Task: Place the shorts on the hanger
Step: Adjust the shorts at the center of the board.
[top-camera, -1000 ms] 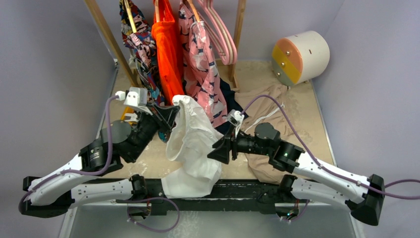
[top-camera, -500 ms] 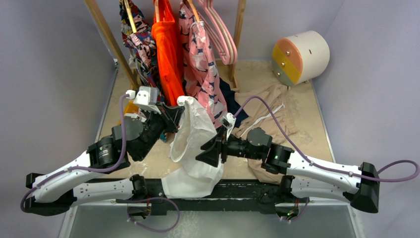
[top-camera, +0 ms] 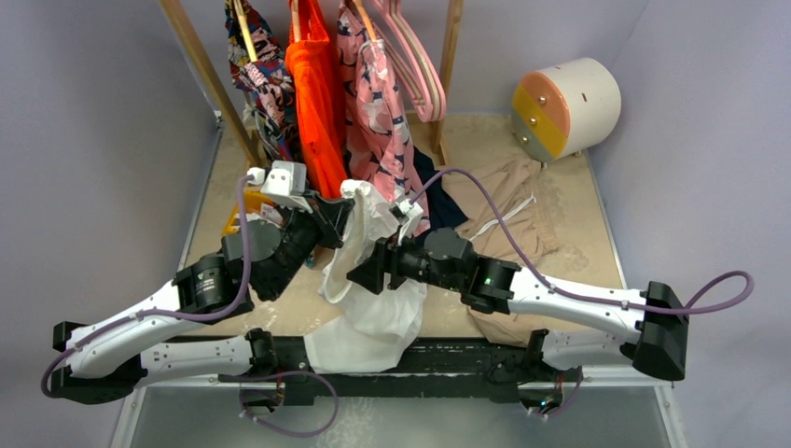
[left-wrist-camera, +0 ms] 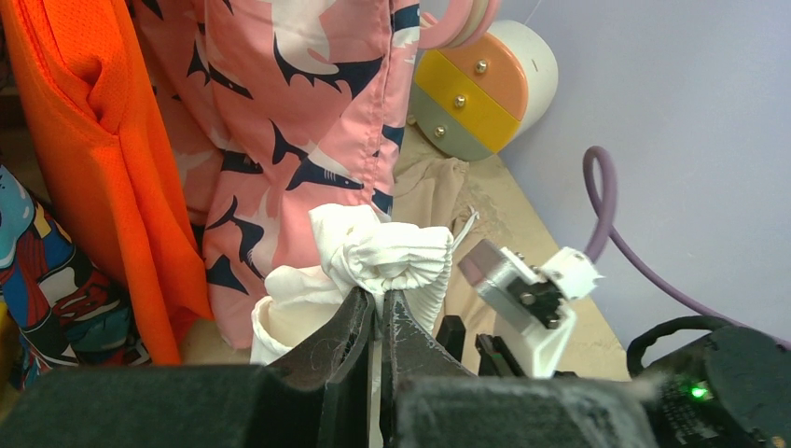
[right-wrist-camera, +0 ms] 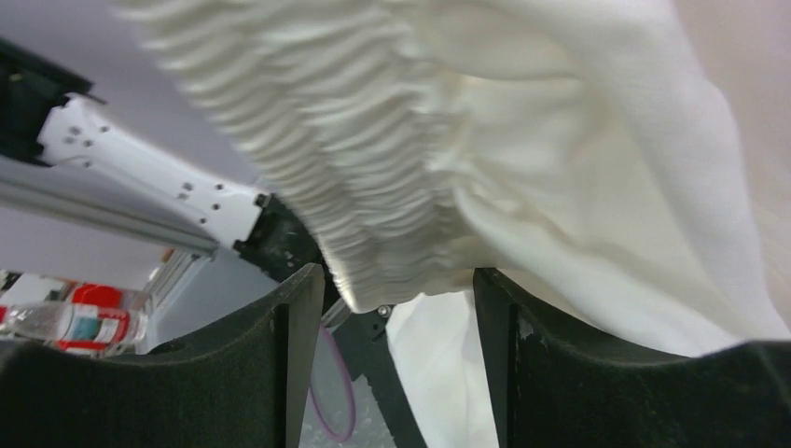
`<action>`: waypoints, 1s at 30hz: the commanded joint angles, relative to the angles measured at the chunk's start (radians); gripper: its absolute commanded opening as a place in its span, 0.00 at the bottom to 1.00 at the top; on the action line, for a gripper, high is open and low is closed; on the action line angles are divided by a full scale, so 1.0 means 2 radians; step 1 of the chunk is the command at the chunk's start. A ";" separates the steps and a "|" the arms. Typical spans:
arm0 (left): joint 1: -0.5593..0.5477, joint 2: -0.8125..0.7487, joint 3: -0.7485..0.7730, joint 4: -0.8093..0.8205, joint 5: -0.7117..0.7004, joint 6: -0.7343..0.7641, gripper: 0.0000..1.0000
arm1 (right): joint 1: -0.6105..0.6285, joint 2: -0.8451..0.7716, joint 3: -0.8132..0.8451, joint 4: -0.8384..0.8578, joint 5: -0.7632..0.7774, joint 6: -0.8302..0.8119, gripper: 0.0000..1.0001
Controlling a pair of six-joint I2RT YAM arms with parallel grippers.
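Note:
The white shorts [top-camera: 371, 297] hang bunched above the table's near middle. My left gripper [top-camera: 347, 200] is shut on the gathered waistband at their top; in the left wrist view its jaws [left-wrist-camera: 381, 301] pinch the white shorts [left-wrist-camera: 396, 254]. My right gripper [top-camera: 358, 273] is open at the shorts' right side. In the right wrist view the ribbed waistband [right-wrist-camera: 373, 187] fills the frame just past the open gripper [right-wrist-camera: 399, 299], its edge over the gap. Pink hangers [top-camera: 420, 79] hang empty on the rack at the back; one also shows in the left wrist view [left-wrist-camera: 455, 21].
A wooden rack [top-camera: 196, 65] holds a comic-print garment [top-camera: 266, 93], an orange garment [top-camera: 317, 103] and a pink patterned garment [top-camera: 378, 121]. A tan garment [top-camera: 508, 201] lies on the table at right. A round drum toy [top-camera: 564, 107] sits back right.
The left gripper has held the shorts' waistband nearly in place. The right gripper has moved left, from beside the shorts to their waistband, and stays open.

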 commanded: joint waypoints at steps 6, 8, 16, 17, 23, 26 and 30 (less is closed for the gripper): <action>-0.001 -0.020 0.005 0.023 -0.001 -0.003 0.00 | 0.004 -0.003 0.061 -0.129 0.133 0.014 0.33; -0.001 -0.025 0.005 0.019 0.000 -0.005 0.00 | 0.004 -0.017 0.086 -0.176 0.171 0.000 0.17; -0.001 -0.045 0.007 0.020 0.029 -0.010 0.00 | 0.003 -0.099 0.148 -0.250 0.250 -0.107 0.00; -0.001 -0.046 0.011 0.024 0.035 -0.006 0.00 | 0.003 -0.106 0.162 -0.252 0.255 -0.126 0.00; -0.001 -0.014 0.129 0.009 0.088 0.034 0.00 | 0.003 -0.101 0.333 -0.237 0.254 -0.290 0.00; -0.001 -0.018 0.157 0.016 0.115 0.030 0.00 | 0.003 -0.100 0.386 -0.218 0.199 -0.321 0.00; -0.001 -0.070 0.087 0.053 0.118 -0.002 0.00 | 0.003 -0.119 0.328 -0.206 0.157 -0.297 0.00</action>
